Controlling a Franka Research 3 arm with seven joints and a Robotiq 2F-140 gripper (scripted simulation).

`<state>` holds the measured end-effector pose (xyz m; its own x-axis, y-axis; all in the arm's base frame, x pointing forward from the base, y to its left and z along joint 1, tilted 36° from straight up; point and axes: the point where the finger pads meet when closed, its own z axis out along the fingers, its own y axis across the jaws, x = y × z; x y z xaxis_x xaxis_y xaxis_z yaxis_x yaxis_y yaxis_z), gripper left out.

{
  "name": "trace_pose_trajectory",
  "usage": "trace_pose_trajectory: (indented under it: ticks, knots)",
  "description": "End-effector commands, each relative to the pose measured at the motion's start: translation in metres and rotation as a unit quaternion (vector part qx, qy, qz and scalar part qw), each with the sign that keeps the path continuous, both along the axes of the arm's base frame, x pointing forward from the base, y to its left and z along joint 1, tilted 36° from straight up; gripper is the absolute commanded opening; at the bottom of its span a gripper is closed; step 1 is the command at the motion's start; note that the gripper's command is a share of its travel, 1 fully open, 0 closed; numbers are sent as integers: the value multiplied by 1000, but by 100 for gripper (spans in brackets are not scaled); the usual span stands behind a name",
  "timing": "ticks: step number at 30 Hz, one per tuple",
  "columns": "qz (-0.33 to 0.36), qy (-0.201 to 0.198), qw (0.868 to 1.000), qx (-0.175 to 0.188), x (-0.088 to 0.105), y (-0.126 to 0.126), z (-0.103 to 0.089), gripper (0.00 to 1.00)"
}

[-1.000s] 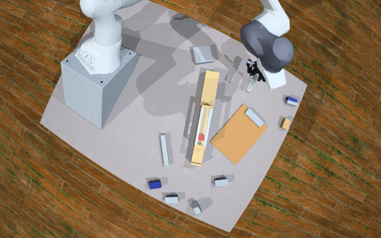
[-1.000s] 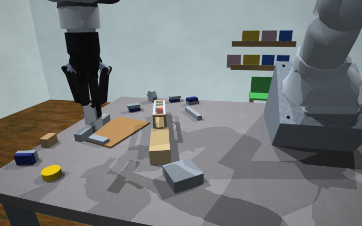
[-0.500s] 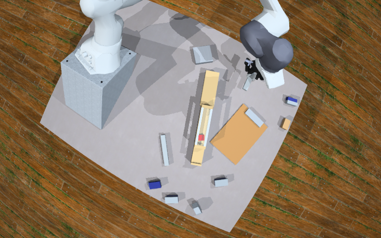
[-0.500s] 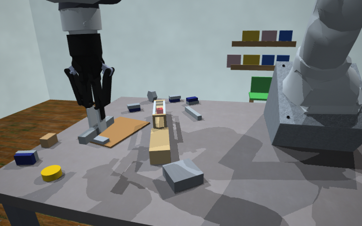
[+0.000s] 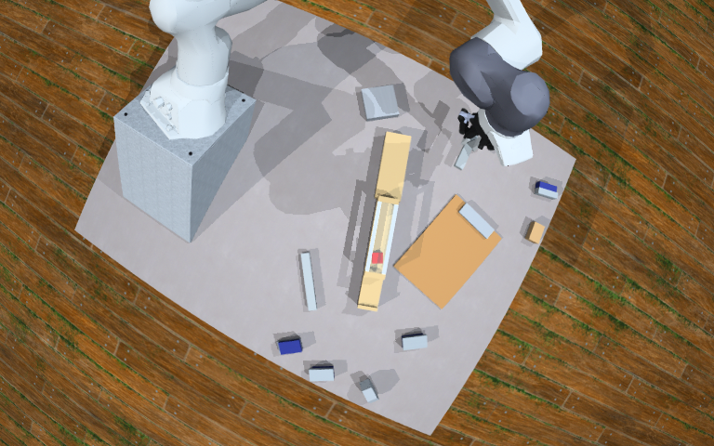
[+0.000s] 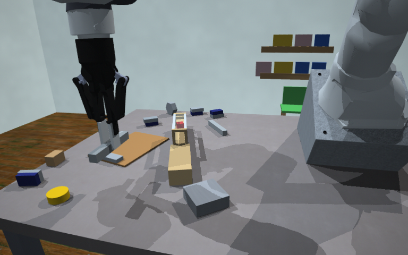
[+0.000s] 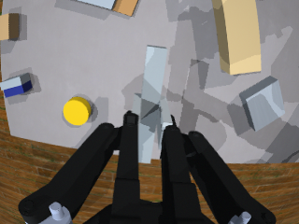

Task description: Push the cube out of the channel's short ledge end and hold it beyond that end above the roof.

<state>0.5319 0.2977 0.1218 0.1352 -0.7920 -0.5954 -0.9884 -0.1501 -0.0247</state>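
The tan channel (image 5: 382,220) lies along the middle of the table, with an open ledge at each end and a see-through roofed stretch between; it also shows in the exterior view (image 6: 179,148) and the wrist view (image 7: 235,25). The red cube (image 5: 376,257) sits inside the see-through roofed stretch, near the far end in the exterior view (image 6: 180,124). My gripper (image 6: 108,121) is shut on a grey bar tool (image 6: 108,146) that hangs down from the fingers, its low end well above the table. Gripper (image 5: 474,135) and tool (image 5: 466,154) stand to the side of the channel's longer ledge. The tool (image 7: 152,96) reaches out past my fingertips.
An orange board (image 5: 446,251) with a grey slab lies beside the channel. A grey block (image 6: 205,196) sits off the longer ledge. A yellow disc (image 6: 57,195), a blue block (image 6: 29,177), a tan block (image 6: 54,158), a long grey bar (image 5: 308,279) and the robot pedestal (image 5: 178,165) stand around.
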Motion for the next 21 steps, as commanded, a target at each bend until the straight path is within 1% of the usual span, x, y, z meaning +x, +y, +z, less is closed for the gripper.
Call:
trace_pose_trajectory:
  ticks: [1,3,5,6,7,9,11,13,16,20,21]
  knots:
    - [-3,2,1000,-2,0,-2,0,0]
    - [3,-2,1000,-1,-4,-8,-4,0]
    - [3,-2,1000,-1,-4,-8,-4,0]
    - [14,-9,1000,0,-12,-18,-11,0]
    - [30,-20,999,1,-24,-34,-21,0]
    - [70,-49,996,5,-57,-68,-44,0]
    - [102,-74,992,8,-83,-91,-59,0]
    - [112,-81,990,8,-110,-117,-75,0]
    - [112,-81,990,7,-111,-117,-77,0]
    - [116,-86,989,9,-113,-104,-96,0]
    - [116,-86,989,9,-113,-104,-96,0]
